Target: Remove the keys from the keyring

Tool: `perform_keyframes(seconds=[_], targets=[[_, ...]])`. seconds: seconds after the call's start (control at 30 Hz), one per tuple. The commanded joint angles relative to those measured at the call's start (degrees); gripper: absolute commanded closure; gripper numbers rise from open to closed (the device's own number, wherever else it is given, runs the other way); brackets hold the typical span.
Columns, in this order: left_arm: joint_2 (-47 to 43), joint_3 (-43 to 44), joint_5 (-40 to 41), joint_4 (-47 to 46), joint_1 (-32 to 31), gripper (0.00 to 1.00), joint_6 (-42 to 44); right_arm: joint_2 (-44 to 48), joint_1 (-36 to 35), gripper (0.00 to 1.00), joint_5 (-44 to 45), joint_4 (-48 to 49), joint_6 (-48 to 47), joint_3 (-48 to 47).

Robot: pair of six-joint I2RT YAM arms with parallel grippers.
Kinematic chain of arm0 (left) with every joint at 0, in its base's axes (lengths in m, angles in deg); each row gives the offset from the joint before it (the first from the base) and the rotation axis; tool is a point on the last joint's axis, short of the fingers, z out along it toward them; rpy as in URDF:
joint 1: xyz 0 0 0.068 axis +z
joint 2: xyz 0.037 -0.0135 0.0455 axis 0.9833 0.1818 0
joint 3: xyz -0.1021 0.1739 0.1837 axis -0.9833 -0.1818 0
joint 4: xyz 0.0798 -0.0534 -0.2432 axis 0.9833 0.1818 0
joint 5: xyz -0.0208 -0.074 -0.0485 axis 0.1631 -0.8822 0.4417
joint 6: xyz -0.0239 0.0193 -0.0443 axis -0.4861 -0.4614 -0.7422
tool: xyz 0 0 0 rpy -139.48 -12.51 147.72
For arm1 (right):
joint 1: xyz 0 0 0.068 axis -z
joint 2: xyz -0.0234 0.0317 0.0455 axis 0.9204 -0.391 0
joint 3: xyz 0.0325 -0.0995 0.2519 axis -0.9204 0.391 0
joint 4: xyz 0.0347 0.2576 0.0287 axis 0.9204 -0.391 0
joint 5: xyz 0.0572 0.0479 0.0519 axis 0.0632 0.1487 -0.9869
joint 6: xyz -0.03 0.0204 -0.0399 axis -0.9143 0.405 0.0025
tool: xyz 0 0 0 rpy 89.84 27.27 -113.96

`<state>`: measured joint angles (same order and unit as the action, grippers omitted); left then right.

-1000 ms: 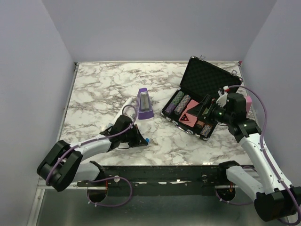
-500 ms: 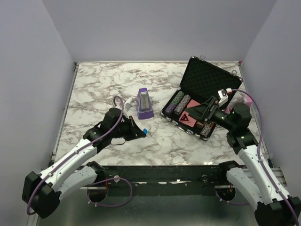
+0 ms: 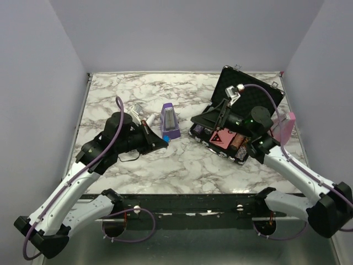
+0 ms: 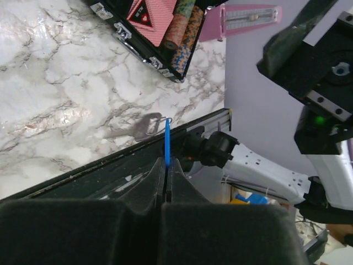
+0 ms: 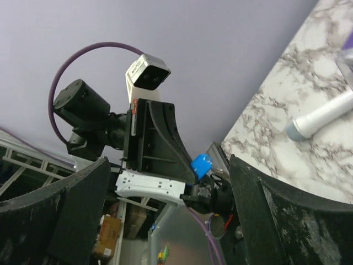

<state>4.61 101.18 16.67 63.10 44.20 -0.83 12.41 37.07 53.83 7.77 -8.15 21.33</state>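
My left gripper is shut on a flat blue tag, held edge-on above the table. A thin wire loop at the tag's tip looks like the keyring. A key hangs from the loop in the left wrist view. In the top view the left gripper hovers just left of the purple metronome. My right gripper stands open over the left end of the black case, pointing at the left gripper. In the right wrist view the blue tag sits between the wide-apart fingers.
The open black case holds rolls of chips and a red card pack. A pink metronome stands at its right. A white pen-like stick lies on the marble table behind the left gripper.
The left arm has lifted the blue tag off the table and carried it back toward the purple metronome. The right gripper has swung left across the case toward it.
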Motion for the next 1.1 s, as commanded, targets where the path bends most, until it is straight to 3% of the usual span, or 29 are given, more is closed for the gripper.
perform_keyframes(seconds=[0.0, 0.3, 0.6, 1.07], targets=[[-0.54, 6.61, 3.01, 8.56, -0.26, 1.0, -4.3, -7.19, -3.66, 0.06, 3.21, 14.0, -0.07, -4.89], [-1.86, 12.94, 3.72, 13.22, -0.09, 1.0, -7.47, -21.09, -10.25, 0.13, 1.01, 39.24, 9.86, -7.62], [-4.67, 16.28, 6.97, 13.93, 0.0, 1.0, -10.46, -24.87, -16.23, 0.2, 2.15, 45.84, 11.88, -9.03], [-5.38, 19.97, 6.36, 13.93, 0.09, 1.0, -11.61, -29.62, -21.77, 0.23, 2.24, 42.59, 9.07, -16.15]])
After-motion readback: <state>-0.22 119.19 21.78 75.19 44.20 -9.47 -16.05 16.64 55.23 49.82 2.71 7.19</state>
